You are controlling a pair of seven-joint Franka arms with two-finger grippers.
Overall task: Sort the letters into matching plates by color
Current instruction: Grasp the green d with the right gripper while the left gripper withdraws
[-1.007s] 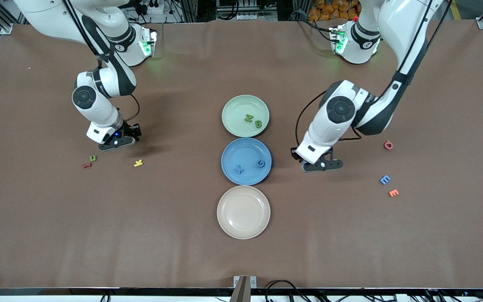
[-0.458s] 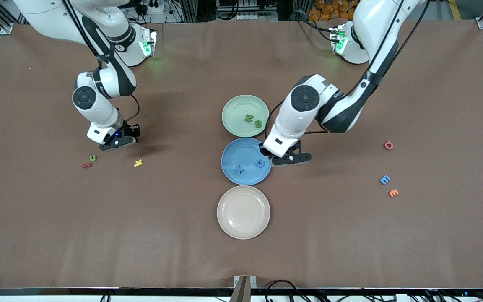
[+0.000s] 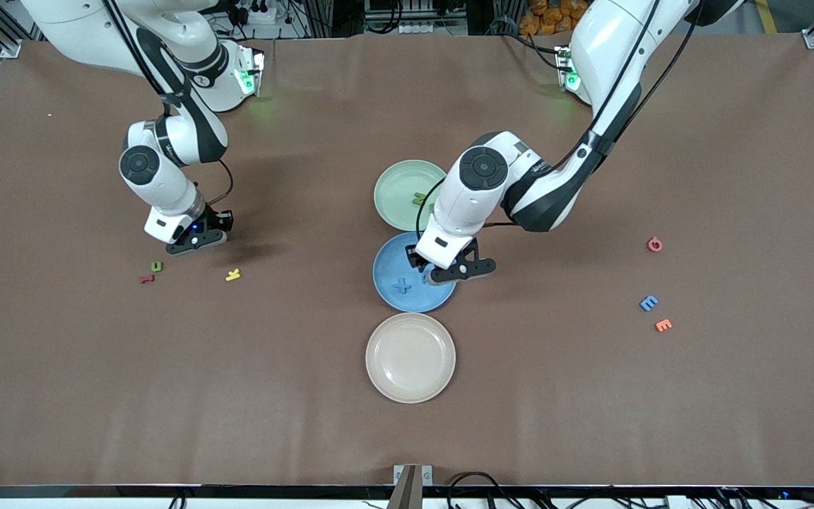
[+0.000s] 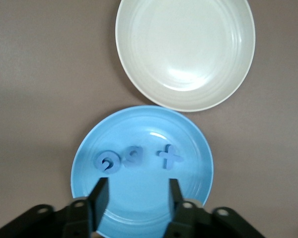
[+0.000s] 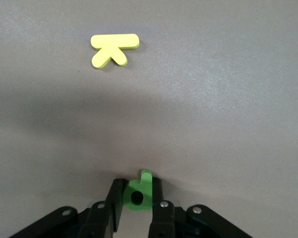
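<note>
Covering the whole table (image 3: 591, 396) is a brown mat; cables and metal framing line its twelve o'clock edge, by the robots' bases. Three plates run in a row: green plate (image 3: 396, 191) at twelve, blue plate (image 3: 396, 304) in the middle, cream plate (image 3: 410, 357) at six.

The left gripper (image 3: 442, 272) hangs over the blue plate, jaws parted and empty, above three blue letters (image 4: 134, 159). It hides part of the green plate.

A blue E (image 3: 649, 303) lies at the blue plate's three o'clock, near the orange E (image 3: 663, 325).

The right gripper (image 5: 137, 196), over bare mat at nine, pinches a green letter (image 5: 138, 192). A green U (image 3: 157, 266) and a yellow K (image 3: 233, 275) lie nearby.
</note>
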